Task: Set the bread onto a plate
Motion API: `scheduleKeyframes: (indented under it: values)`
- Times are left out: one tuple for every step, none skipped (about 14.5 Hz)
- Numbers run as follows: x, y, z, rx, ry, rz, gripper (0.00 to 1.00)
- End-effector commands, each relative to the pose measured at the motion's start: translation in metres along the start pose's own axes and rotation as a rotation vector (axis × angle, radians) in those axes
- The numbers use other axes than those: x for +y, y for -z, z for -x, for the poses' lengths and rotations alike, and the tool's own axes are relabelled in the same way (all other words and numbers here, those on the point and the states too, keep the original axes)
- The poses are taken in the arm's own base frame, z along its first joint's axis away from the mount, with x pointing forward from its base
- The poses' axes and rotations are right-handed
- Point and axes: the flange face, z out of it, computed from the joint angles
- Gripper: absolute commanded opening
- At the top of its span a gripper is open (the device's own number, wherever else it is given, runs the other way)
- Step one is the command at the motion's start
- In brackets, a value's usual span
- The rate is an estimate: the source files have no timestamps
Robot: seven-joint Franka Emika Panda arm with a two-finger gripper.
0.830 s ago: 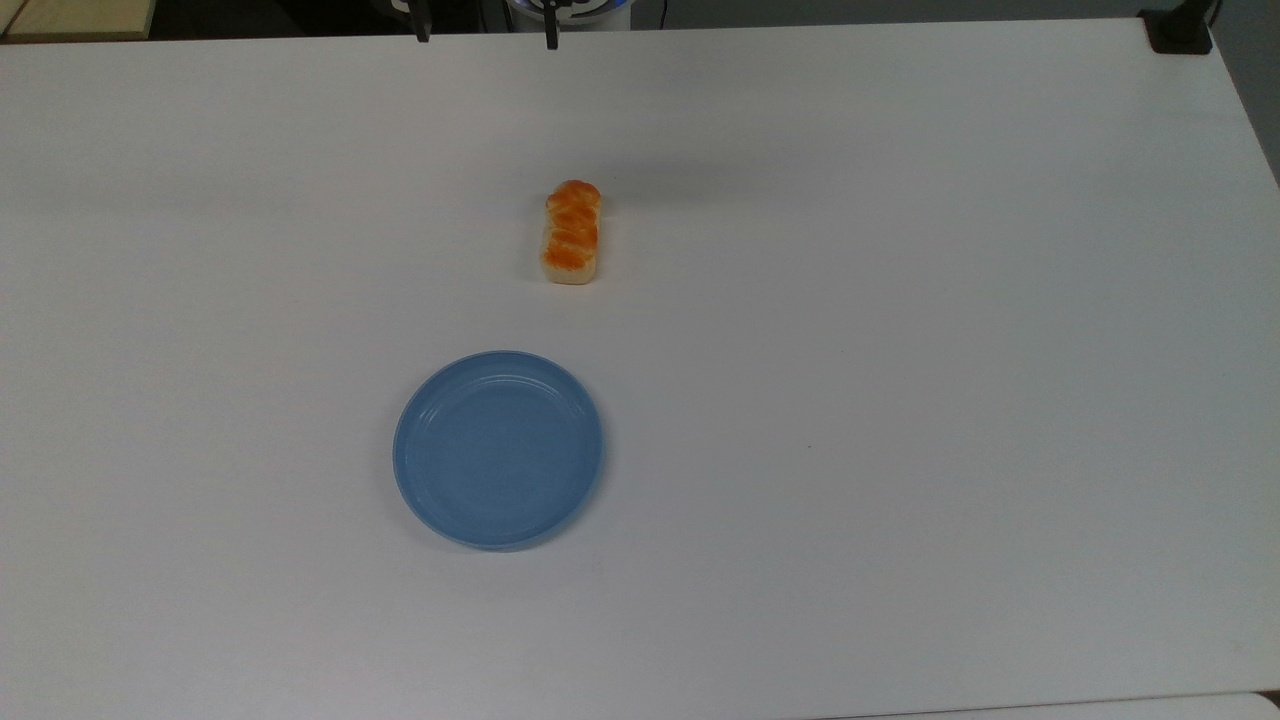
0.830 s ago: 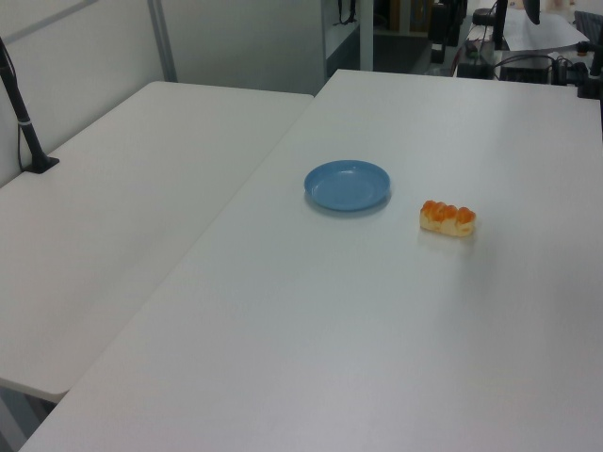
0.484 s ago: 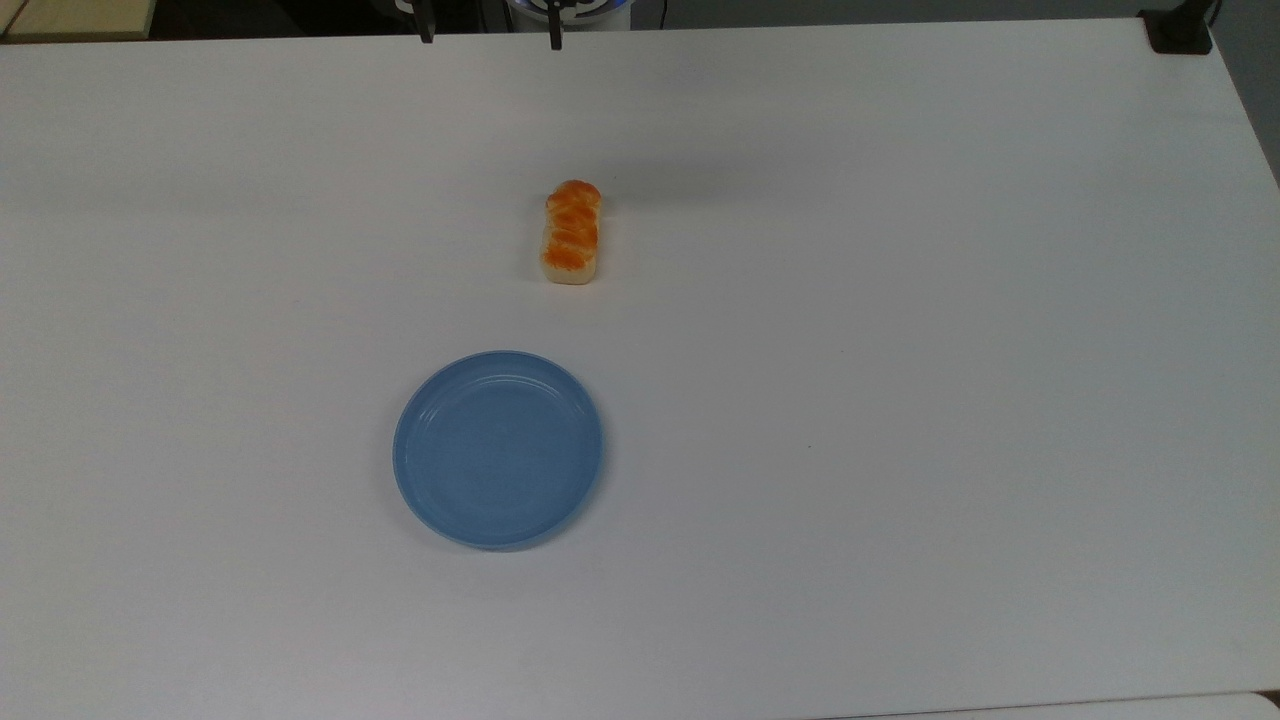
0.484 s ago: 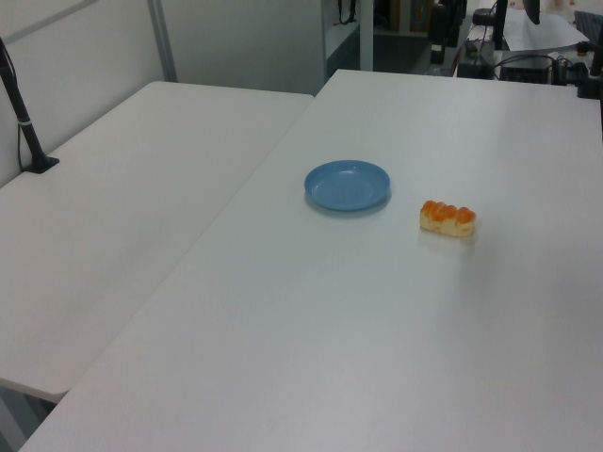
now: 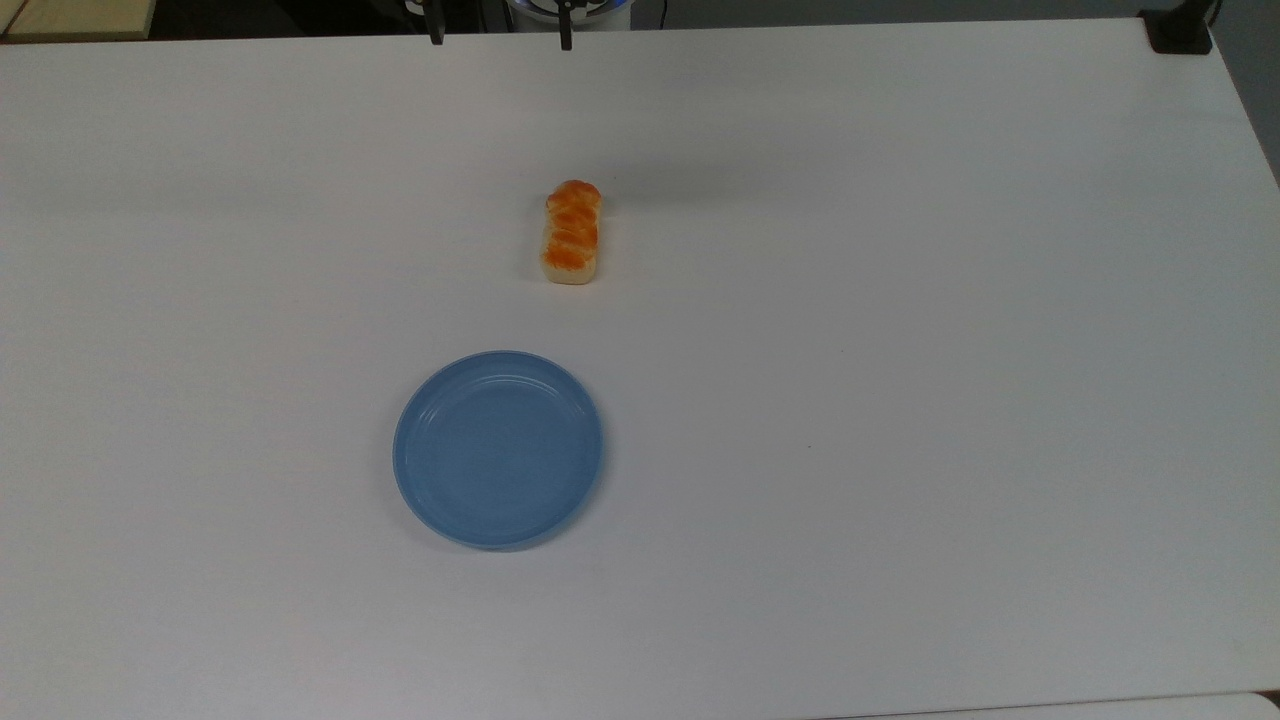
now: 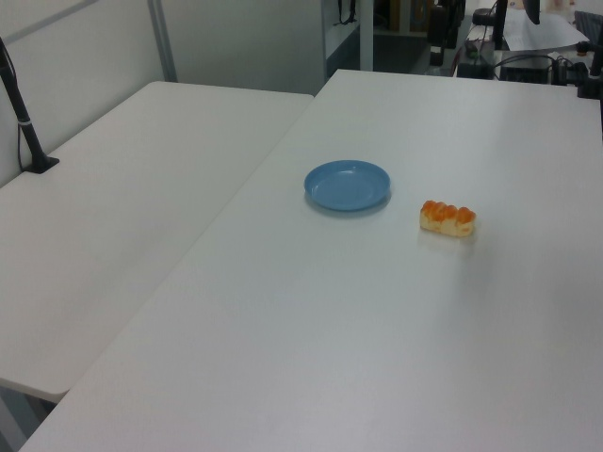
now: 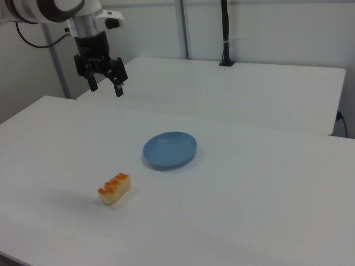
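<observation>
The bread [image 7: 115, 188] is seen lying on the table [image 7: 266, 210], apart from the plate [image 7: 170, 149]. It is judged light and soft, best pinched gently across its pale sides. The gripper [image 7: 105, 83] is held released, high above.

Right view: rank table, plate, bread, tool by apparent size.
1. white table
2. tool
3. blue plate
4. bread
</observation>
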Motion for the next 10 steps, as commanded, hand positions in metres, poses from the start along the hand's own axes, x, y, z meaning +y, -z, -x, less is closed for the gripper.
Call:
scheduleKeyframes:
  values:
    - [-0.008,-0.002,0.004,0.003,-0.003,-0.003,1.0]
    - [-0.012,-0.003,0.005,-0.003,0.004,-0.003,1.0]
    - [-0.013,-0.004,0.007,-0.021,0.003,-0.002,1.0]
    - [-0.013,-0.006,0.009,-0.038,0.003,-0.001,1.0]
    - [-0.013,-0.004,0.011,-0.041,0.003,-0.002,1.0]
    - [-0.011,-0.004,0.012,-0.046,0.001,-0.002,1.0]
    - [-0.009,-0.006,0.014,-0.054,-0.003,-0.001,1.0]
    - [-0.007,-0.008,0.015,-0.057,-0.006,-0.001,1.0]
    - [-0.007,-0.008,0.015,-0.057,-0.006,-0.001,1.0]
    - [-0.006,-0.01,0.016,-0.06,-0.008,-0.001,1.0]
